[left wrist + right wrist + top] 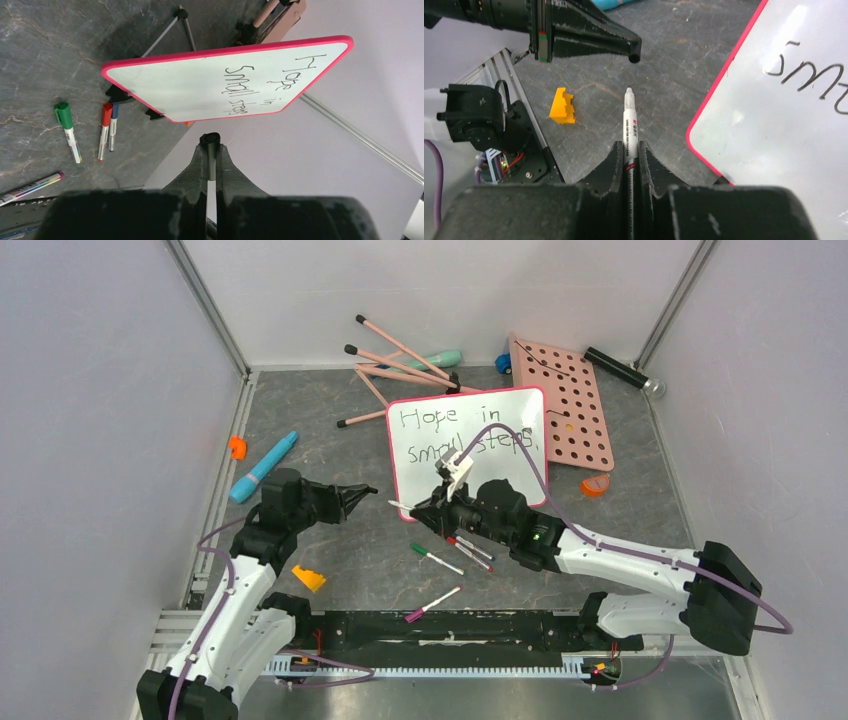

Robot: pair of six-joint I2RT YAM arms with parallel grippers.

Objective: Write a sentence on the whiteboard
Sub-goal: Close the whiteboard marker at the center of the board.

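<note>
From above, the whiteboard [412, 480] sat in the middle of the table. The sentence [425, 451] was on it in two black lines, so the writing looked done. The right gripper [425, 510] was by the board's bottom edge, at about 6 o'clock from the words, squeezed shut on a white pen [402, 506]. The pen's long side ran from 3 o'clock to 9 o'clock, with its tip at 9 o'clock. The left gripper [368, 496] was at 9 o'clock from that tip, near but not touching, and it pointed back toward 3 o'clock. The board lay at 1 o'clock from the left gripper, and the right arm was the closer one to it. In the left wrist view, the left gripper [210, 150] was pinched shut on a small black thing that looked like a cap [210, 140]. The whiteboard [190, 85] was ahead at 12 o'clock, apart from the fingers, and some loose pens [104, 131] lay on the table at 9 o'clock. In the right wrist view, the right gripper [629, 150] held the pen [629, 120] pointing straight to 12 o'clock. The cap [634, 57] was just past the tip at 12 o'clock, with a gap between them. The whiteboard [774, 125] was off at 2 o'clock, and a yellow block [562, 105] at 10 o'clock. I think the next move is to push the tip into the cap, so the two must line up.
</note>
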